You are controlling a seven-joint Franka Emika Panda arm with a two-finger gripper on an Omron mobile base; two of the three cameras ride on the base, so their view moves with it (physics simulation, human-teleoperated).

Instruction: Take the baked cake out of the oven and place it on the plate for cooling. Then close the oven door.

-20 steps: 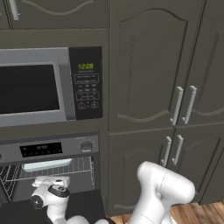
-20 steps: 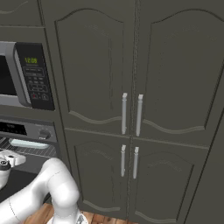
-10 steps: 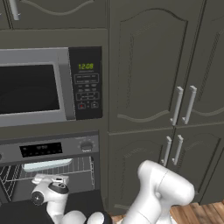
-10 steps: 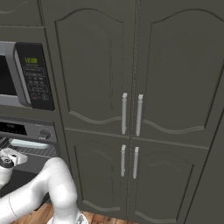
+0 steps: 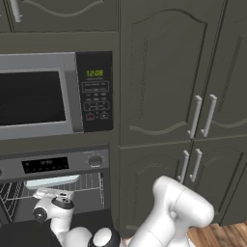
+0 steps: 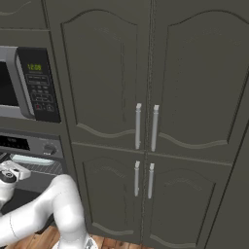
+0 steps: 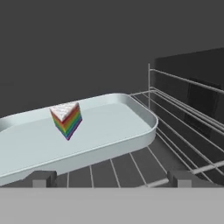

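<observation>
The oven (image 5: pixel 62 163) stands with its oven door (image 5: pixel 21 235) dropped open below the microwave. On its wire rack (image 7: pixel 183 131) lies a pale blue-white tray (image 7: pixel 109 131) carrying the baked cake (image 7: pixel 66 119), a rainbow-layered wedge with white icing. My gripper (image 7: pixel 111 179) is open just in front of the tray's near rim, one fingertip to each side, holding nothing. From the left base view the gripper (image 5: pixel 52 195) sits at the oven mouth under the tray (image 5: pixel 52 181). The tray (image 6: pixel 31 159) also shows from the right base view. The plate is out of view.
A silver-framed microwave (image 5: pixel 43 96) with a green clock sits above the oven. Tall dark cabinet doors (image 5: pixel 193 96) with silver handles fill the wall to the right. The rack's side rails (image 7: pixel 188 87) rise on the right inside the oven cavity.
The hand has edged slightly up and forward toward the tray while the elbow rose slightly. The jaws have stayed open.
</observation>
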